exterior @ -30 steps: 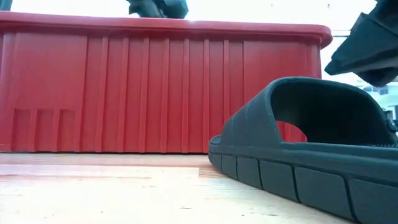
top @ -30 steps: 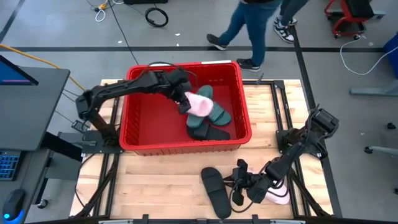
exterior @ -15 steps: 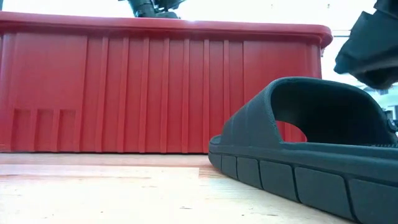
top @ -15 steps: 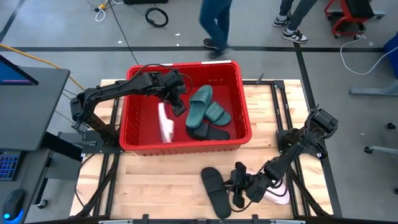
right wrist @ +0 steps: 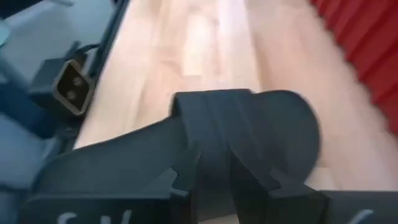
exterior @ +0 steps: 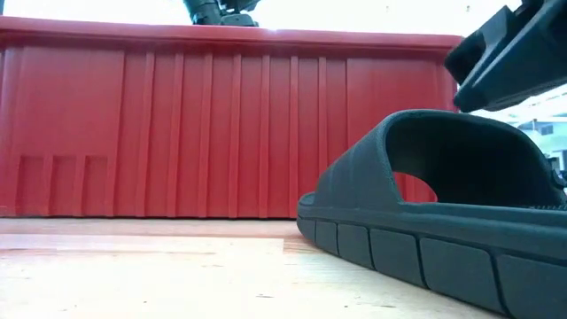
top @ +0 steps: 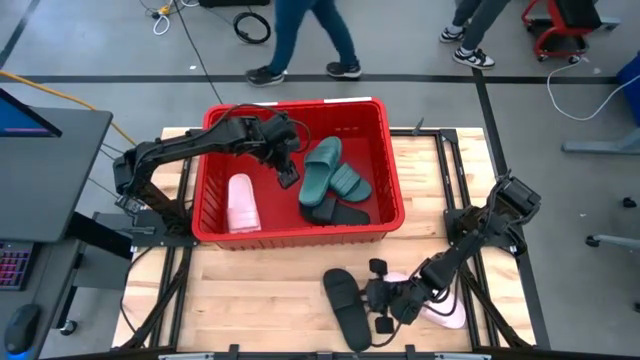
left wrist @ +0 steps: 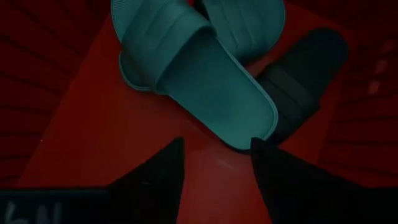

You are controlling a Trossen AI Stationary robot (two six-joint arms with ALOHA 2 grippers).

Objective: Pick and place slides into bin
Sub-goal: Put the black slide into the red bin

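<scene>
Left gripper (top: 291, 164): held over the inside of the large rectangular red plastic bin (top: 372, 110), near its middle; fingers (left wrist: 155, 180) spread, nothing between them.

Red plastic bin: set at the far middle of the wooden bench (top: 250, 290); its ribbed near wall (exterior: 221, 133) fills the low view.

Pale pink slide sandal in bin (top: 240, 203): laid flat on the bin floor at the near left corner, apart from the left gripper.

Dark green slide sandals (top: 322, 168): two, side by side at the middle of the bin floor; seen just ahead of the left fingers in the left wrist view (left wrist: 199, 81).

Black slide sandal in bin (top: 338, 211): partly covered by the green pair, toward the near right wall.

Black slide sandal on bench (top: 345, 300): at the near edge of the bench, in front of the bin; strap upward (exterior: 425, 204).

Right gripper (top: 385, 300): low over the bench, just right of the black slide sandal on bench; fingers (right wrist: 186, 180) parted, set at the strap (right wrist: 217, 124); contact cannot be told.

Pale pink slide sandal on bench (top: 445, 312): near the near right corner, partly hidden under the right arm.
</scene>
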